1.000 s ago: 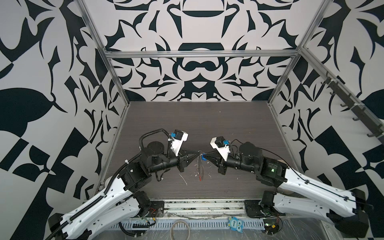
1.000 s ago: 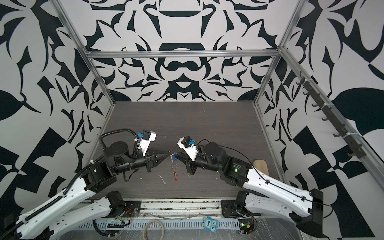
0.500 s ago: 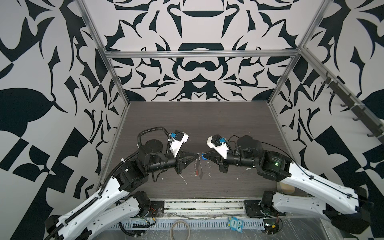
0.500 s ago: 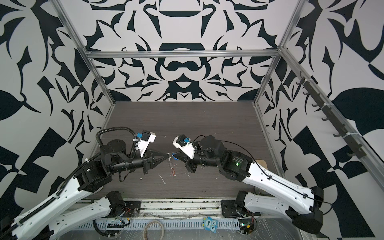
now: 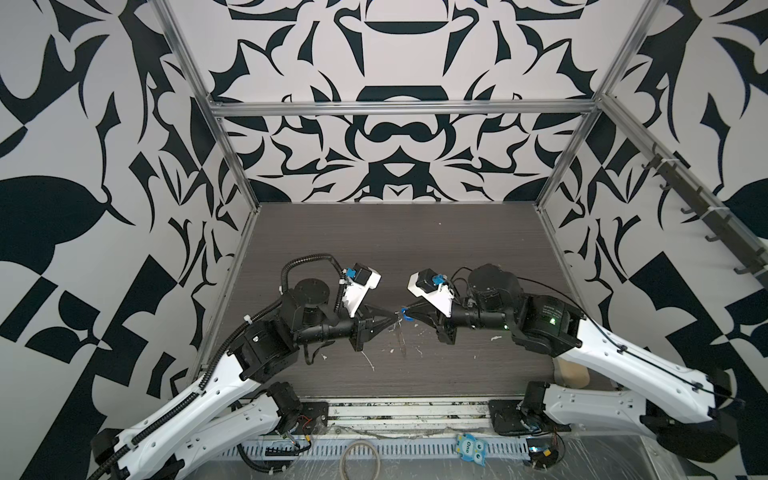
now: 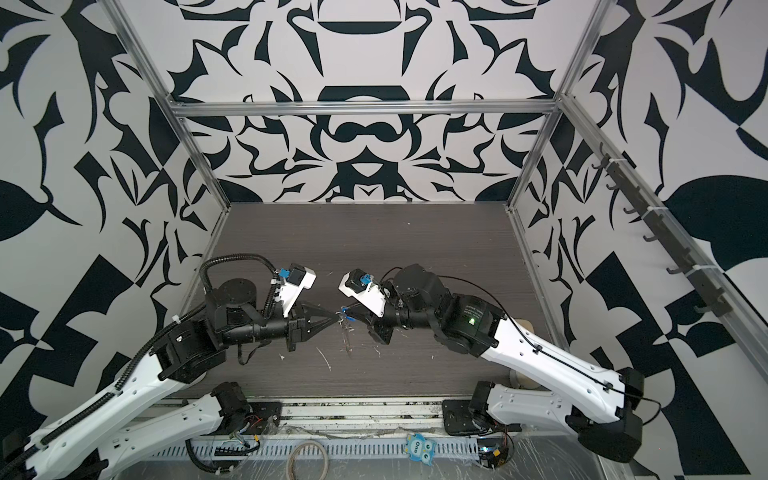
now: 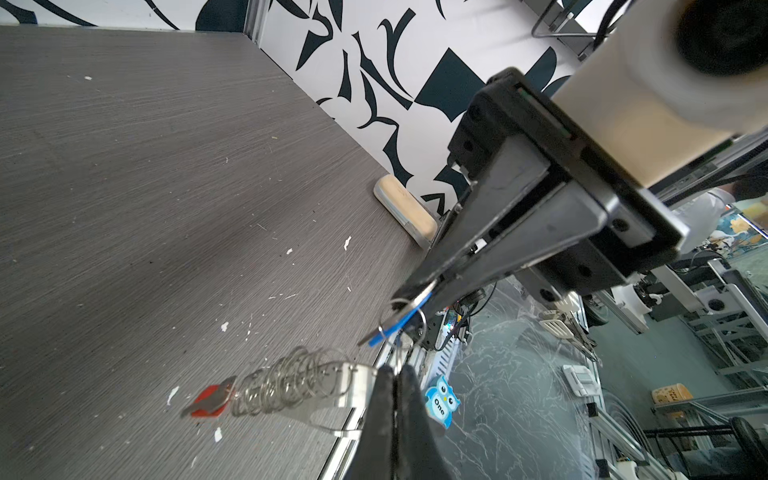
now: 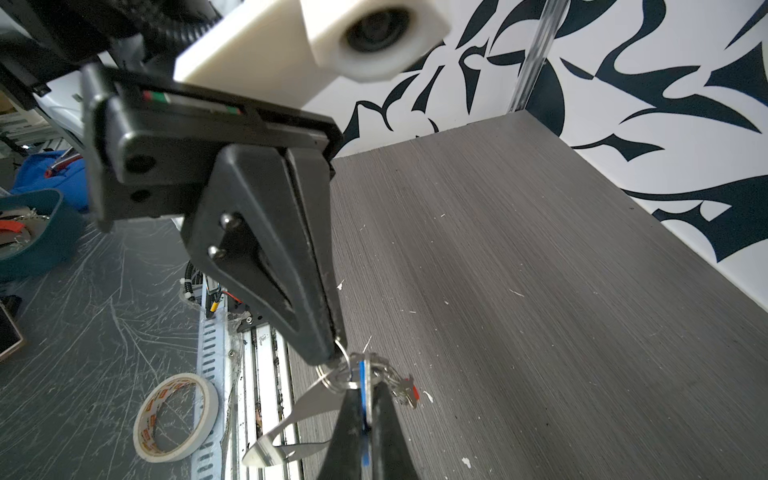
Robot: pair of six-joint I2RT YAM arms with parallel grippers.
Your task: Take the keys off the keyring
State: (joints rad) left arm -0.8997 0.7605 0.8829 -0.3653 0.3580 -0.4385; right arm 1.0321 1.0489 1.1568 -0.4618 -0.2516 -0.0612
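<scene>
Both grippers meet above the front middle of the table. My left gripper (image 7: 395,376) (image 5: 394,321) is shut on a thin split ring of the keyring (image 7: 351,390). The grey plate hangs below with its row of silver rings (image 7: 286,382). The red-tagged key (image 7: 210,401) (image 8: 409,392) dangles at the row's far end. My right gripper (image 8: 365,392) (image 5: 412,316) is shut on the blue-tagged key (image 8: 365,380) (image 7: 399,324), which is still threaded on a ring. In both top views the keyring (image 6: 347,338) shows only as a thin glint.
White scraps (image 5: 370,361) litter the dark wood table (image 5: 415,249). A tan block (image 5: 575,370) (image 7: 405,216) lies at the right front edge by the wall. Off the front edge are a tape roll (image 8: 174,415) and an owl sticker (image 5: 469,449).
Both grippers stay shut at the same meeting point. The right arm has leaned in further left, the left wrist has risen a little, and the hanging keyring has swung.
</scene>
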